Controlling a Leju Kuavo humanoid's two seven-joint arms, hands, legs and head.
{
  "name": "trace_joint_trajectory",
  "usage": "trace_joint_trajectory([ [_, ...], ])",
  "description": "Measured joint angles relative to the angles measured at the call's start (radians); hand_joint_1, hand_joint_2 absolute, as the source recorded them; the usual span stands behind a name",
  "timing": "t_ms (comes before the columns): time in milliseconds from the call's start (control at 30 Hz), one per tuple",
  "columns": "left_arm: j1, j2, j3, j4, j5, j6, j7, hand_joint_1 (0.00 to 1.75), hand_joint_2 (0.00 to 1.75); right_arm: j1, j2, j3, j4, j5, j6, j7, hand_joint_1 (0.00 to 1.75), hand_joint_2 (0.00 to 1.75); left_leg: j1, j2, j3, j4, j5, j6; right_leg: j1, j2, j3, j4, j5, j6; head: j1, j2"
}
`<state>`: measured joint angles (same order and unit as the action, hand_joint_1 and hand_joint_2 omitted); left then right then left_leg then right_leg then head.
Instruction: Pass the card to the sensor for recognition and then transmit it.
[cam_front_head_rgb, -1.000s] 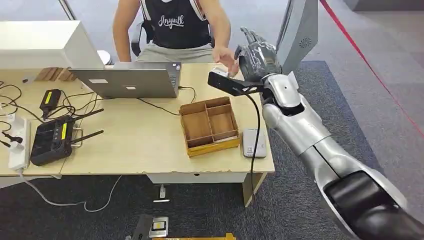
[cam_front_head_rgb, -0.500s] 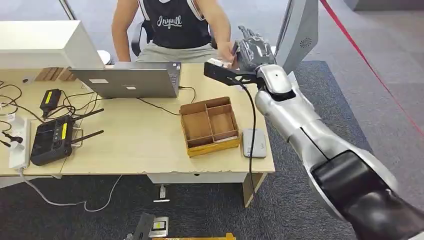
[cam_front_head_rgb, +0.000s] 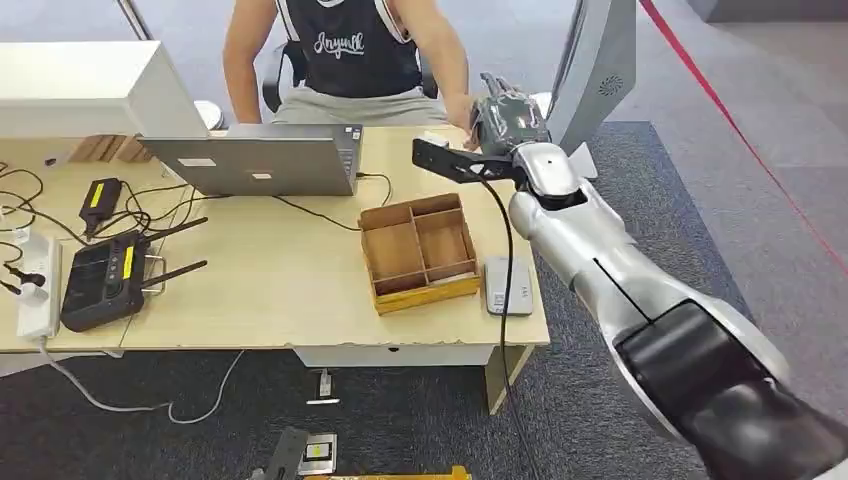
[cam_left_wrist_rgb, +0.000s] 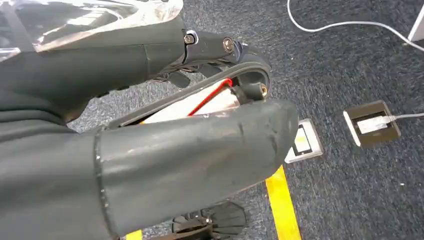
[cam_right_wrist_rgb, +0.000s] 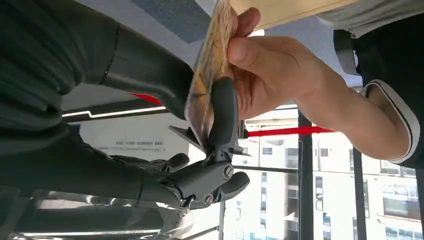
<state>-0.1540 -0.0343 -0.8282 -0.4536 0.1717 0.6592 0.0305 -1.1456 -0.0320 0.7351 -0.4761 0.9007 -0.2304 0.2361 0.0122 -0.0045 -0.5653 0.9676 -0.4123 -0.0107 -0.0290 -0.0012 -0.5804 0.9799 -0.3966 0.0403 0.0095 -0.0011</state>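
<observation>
Handover step: right hand (cam_right_wrist_rgb: 200, 150) fingers (cam_right_wrist_rgb: 222, 110) pinch card (cam_right_wrist_rgb: 210, 65), person's hand (cam_right_wrist_rgb: 275, 75) gripping too; next, release.

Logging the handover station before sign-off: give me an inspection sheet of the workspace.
Surface: tan desk, much of it bare.
Job's things: card pinched by right hand and gripped by a person's hand; grey sensor lies beside the wooden tray.
Clutter: laptop, black router.
Hands: left hand hangs over carpet.
Cables: power strip with leads.
Surroundings: red barrier strap.
</observation>
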Motion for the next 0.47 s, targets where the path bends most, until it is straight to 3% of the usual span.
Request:
trace_joint_trajectory([
  [33, 0.000, 0.000, 0.000, 0.000, 0.000, 0.000, 0.000, 0.00, 0.00, 0.000, 0.001, 0.000, 0.004, 0.000, 0.000, 0.000, 1.69, 1.75, 0.000, 0.000, 0.000, 0.000, 0.000, 0.000, 0.000, 0.000, 0.000, 0.000, 0.000, 0.000, 0.000, 0.000],
  [67, 0.000, 0.001, -0.001, 0.000, 0.001, 0.000, 0.000, 0.00, 0.00, 0.000, 0.002, 0.001, 0.008, 0.000, 0.000, 0.000, 1.40, 1.75, 0.000, 0.000, 0.000, 0.000, 0.000, 0.000, 0.000, 0.000, 0.000, 0.000, 0.000, 0.000, 0.000, 0.000],
  [100, 0.000, 0.001, -0.001, 0.000, 0.002, 0.000, 0.000, 0.00, 0.00, 0.000, 0.002, 0.001, 0.011, 0.000, 0.000, 0.000, 0.19, 1.75, 0.000, 0.000, 0.000, 0.000, 0.000, 0.000, 0.000, 0.000, 0.000, 0.000, 0.000, 0.000, 0.000, 0.000],
  [133, 0.000, 0.001, -0.001, 0.000, 0.003, 0.000, -0.001, 0.00, 0.00, 0.000, 0.003, 0.002, 0.014, 0.001, 0.000, 0.000, 0.00, 1.75, 0.000, 0.000, 0.000, 0.000, 0.000, 0.000, 0.000, 0.000, 0.000, 0.000, 0.000, 0.000, 0.000, 0.000],
  [367, 0.003, 0.003, -0.001, 0.000, 0.006, 0.000, -0.022, 0.00, 0.00, -0.001, 0.003, 0.010, 0.035, 0.018, -0.032, 0.006, 0.00, 1.75, 0.000, 0.000, 0.000, 0.000, 0.000, 0.000, 0.000, 0.000, 0.000, 0.000, 0.000, 0.000, 0.000, 0.000],
  [400, 0.004, 0.003, -0.001, 0.000, 0.003, 0.000, -0.026, 0.00, 0.00, -0.001, 0.003, 0.011, 0.037, 0.018, -0.041, 0.006, 0.00, 0.00, 0.000, 0.000, 0.000, 0.000, 0.000, 0.000, 0.000, 0.000, 0.000, 0.000, 0.000, 0.000, 0.000, 0.000],
  [467, 0.006, 0.003, -0.001, 0.000, -0.004, 0.000, -0.036, 0.00, 0.00, -0.002, 0.002, 0.011, 0.041, 0.017, -0.063, 0.006, 0.00, 0.00, 0.000, 0.000, 0.000, 0.000, 0.000, 0.000, 0.000, 0.000, 0.000, 0.000, 0.000, 0.000, 0.000, 0.000],
])
